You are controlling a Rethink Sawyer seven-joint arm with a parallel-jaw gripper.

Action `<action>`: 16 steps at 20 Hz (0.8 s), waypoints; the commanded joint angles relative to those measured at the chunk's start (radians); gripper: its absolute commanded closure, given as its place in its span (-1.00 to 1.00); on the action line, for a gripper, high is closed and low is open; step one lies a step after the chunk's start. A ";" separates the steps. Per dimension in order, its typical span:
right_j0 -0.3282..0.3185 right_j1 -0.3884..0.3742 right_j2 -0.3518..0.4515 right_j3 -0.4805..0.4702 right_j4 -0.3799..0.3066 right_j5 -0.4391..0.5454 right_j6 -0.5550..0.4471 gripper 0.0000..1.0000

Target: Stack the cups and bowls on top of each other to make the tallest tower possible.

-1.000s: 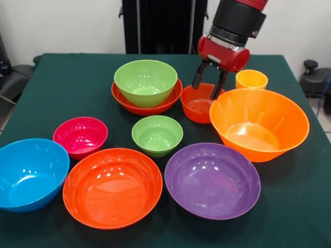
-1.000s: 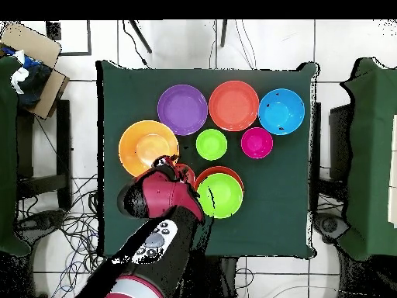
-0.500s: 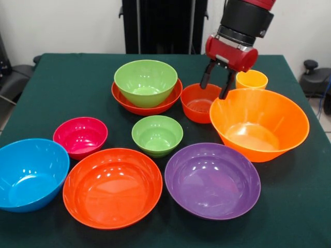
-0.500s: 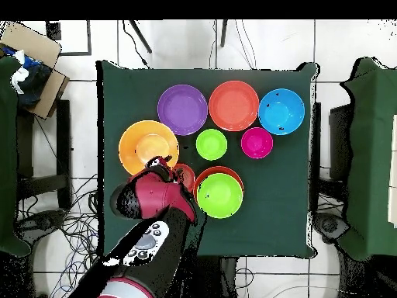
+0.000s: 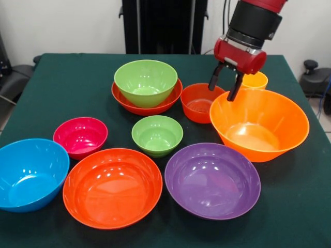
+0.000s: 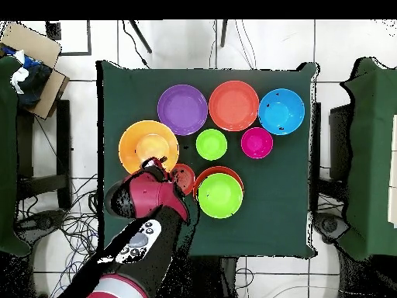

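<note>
Just above the large orange bowl's (image 5: 258, 124) far rim, the gripper (image 5: 225, 88) hangs spread, empty.

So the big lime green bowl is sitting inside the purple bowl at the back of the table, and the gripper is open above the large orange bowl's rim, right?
Not quite. The big lime green bowl sits inside a wide red-orange bowl, not the purple bowl, which lies empty at the front. The front view shows this. The rest holds: the gripper is open above the large orange bowl at its rim.

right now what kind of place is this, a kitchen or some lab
Most likely a robotics lab, not a kitchen: a green-clothed table on a tiled floor, loose cables beside it, and a robot arm with an open hand above plastic bowls.
</note>
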State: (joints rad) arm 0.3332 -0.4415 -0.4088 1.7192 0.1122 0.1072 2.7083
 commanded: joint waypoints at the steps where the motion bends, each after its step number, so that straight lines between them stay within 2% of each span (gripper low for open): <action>1: 0.010 0.130 0.097 -0.080 0.038 0.033 0.082 -1.00; 10: 0.011 0.201 0.059 -0.128 0.038 0.005 0.077 -1.00; 16: 0.012 0.195 0.057 -0.141 0.037 0.014 0.076 -1.00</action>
State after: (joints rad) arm 0.3366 -0.3043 -0.4266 1.6569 0.1186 0.1070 2.7083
